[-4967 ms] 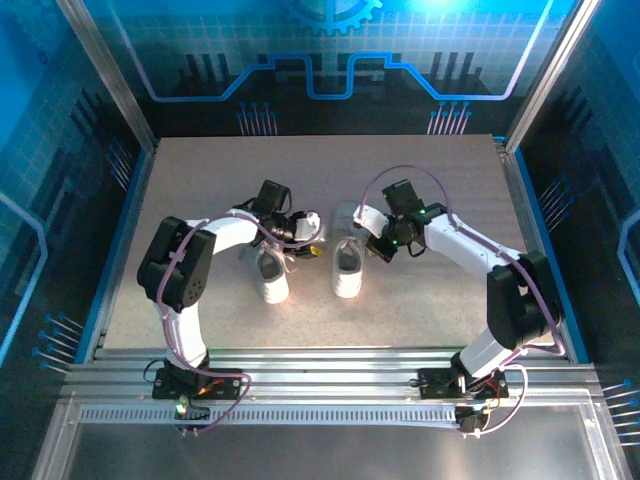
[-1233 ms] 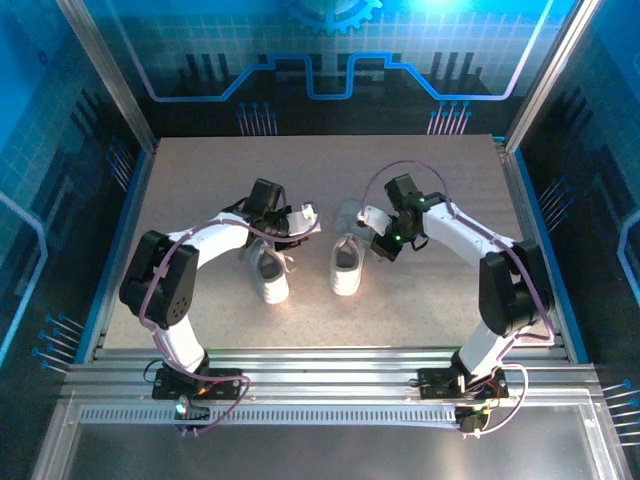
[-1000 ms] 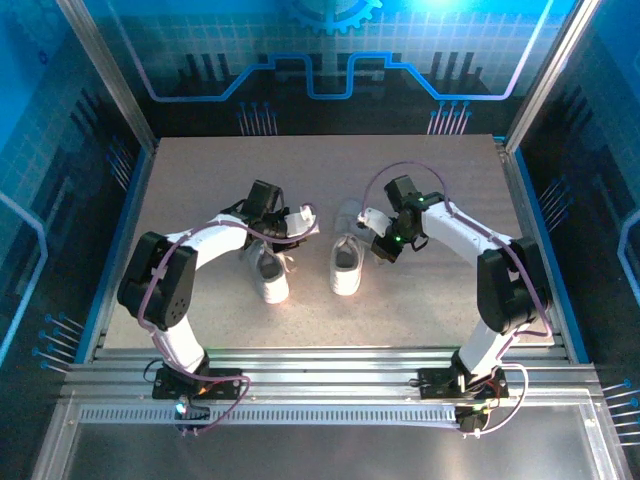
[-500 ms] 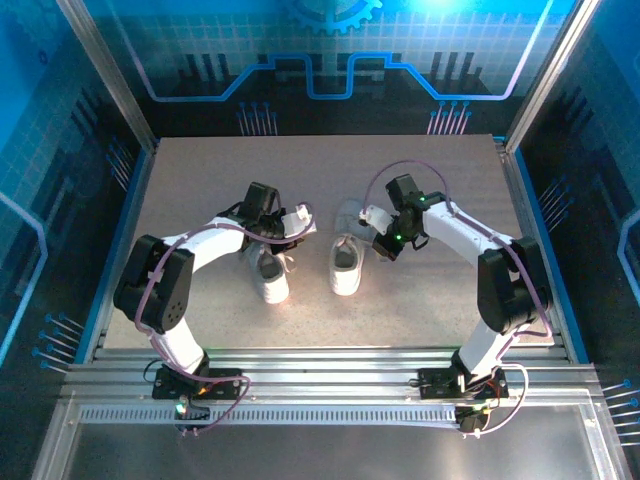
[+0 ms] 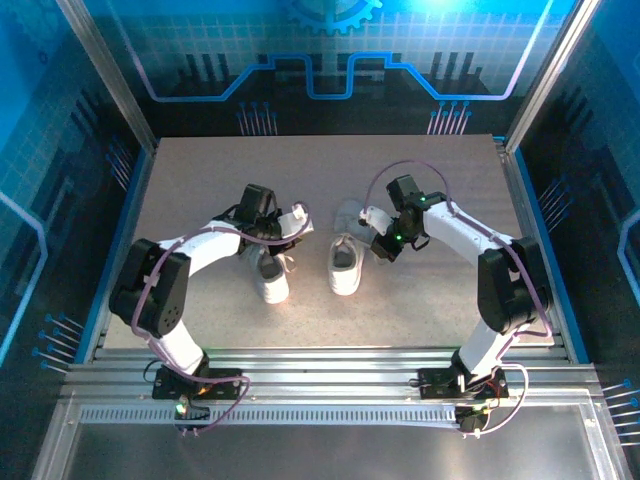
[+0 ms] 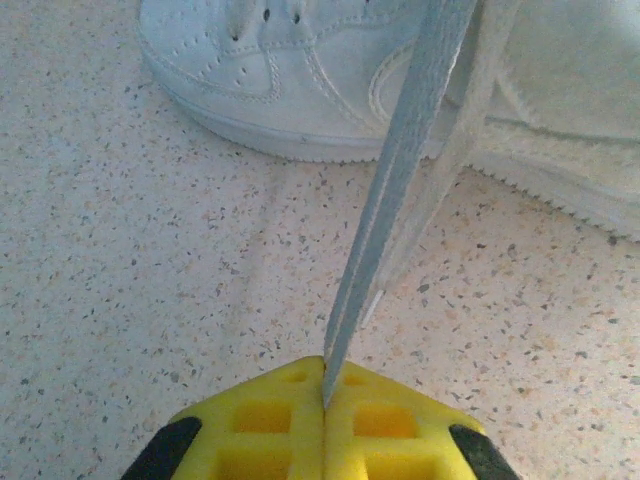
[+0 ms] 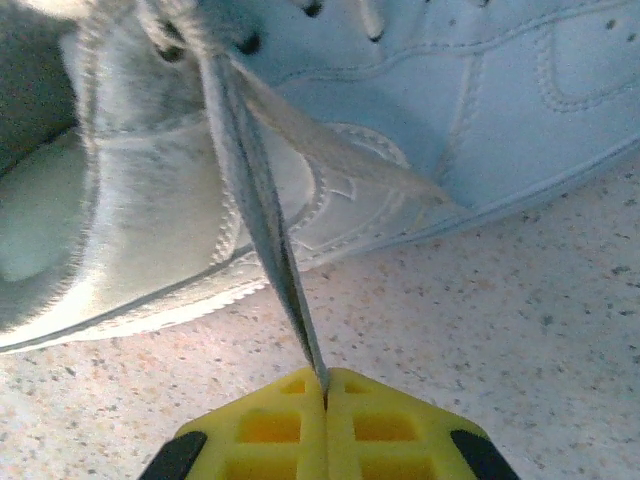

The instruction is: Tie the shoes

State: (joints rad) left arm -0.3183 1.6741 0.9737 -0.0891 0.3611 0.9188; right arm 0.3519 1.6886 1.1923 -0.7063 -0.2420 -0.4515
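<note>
The shoes, two small white sneakers, lie side by side mid-table: the left shoe (image 5: 268,277) and the right shoe (image 5: 346,268). My left gripper (image 5: 298,232) hovers between them, and its yellow fingers (image 6: 270,420) are shut on a thin white lace (image 6: 400,170). That lace runs taut up between the two sneakers (image 6: 290,70). My right gripper (image 5: 381,248) is to the right of the right shoe. It is shut (image 7: 325,385) on another taut lace (image 7: 255,190), which rises to the eyelets of the shoe (image 7: 420,90) in front of it.
The speckled tabletop (image 5: 420,300) stretches around the shoes. Metal frame posts (image 5: 110,80) and blue side walls enclose it. The slotted rail (image 5: 320,360) with both arm bases runs along the near edge.
My left arm has drawn its gripper a little to the left and back, keeping its lace stretched. The right gripper has hardly moved. Both shoes stay in place.
</note>
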